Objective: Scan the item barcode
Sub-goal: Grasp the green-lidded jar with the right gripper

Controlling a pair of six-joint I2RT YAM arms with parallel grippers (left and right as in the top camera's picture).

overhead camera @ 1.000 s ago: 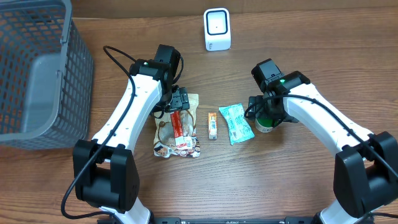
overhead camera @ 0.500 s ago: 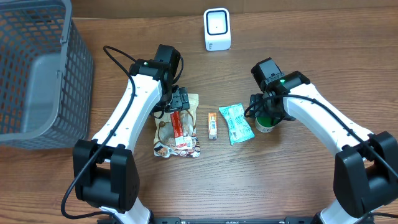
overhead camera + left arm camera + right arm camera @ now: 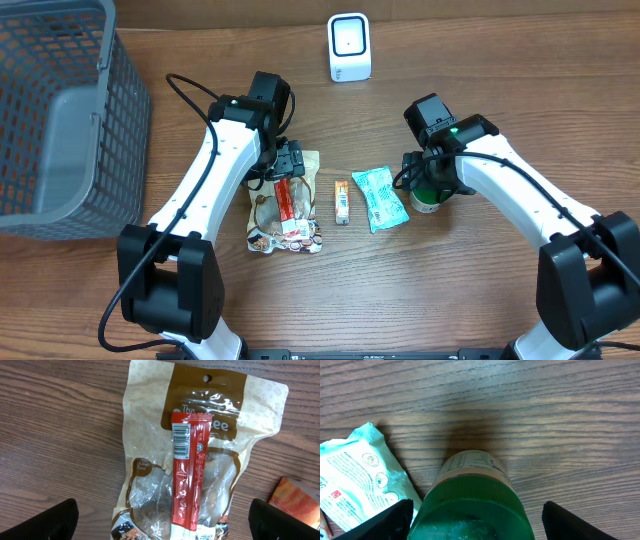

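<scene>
Nearest the arm bases, a brown-and-clear snack pouch [image 3: 145,435] is laid flat on the table [image 3: 480,290]. A red stick sachet [image 3: 187,475] lies lengthwise on top of it, with its barcode [image 3: 180,442] turned upward. The left gripper [image 3: 165,527] is held above both, its jaws spread wide and nothing taken up. Just beside the pouch a small orange bar [image 3: 342,201] is seen, then a pale green wipes packet [image 3: 379,198], and close against that packet the green-lidded jar [image 3: 472,500], judged to be the item in hand. The right gripper [image 3: 477,522] is set around it with a finger on either side of the lid. The jar is not actually pinched yet, since a gap is still left between it and the open jaws. The step is judged to be the grasp, and a firm closing and a straight lift are called for next. The jar is upright and round, with a printed label partly seen under the lid; no barcode can be made out on it. Farthest off, well apart, the white scanner [image 3: 349,46] stands, toward whose face the label would have to be turned.
</scene>
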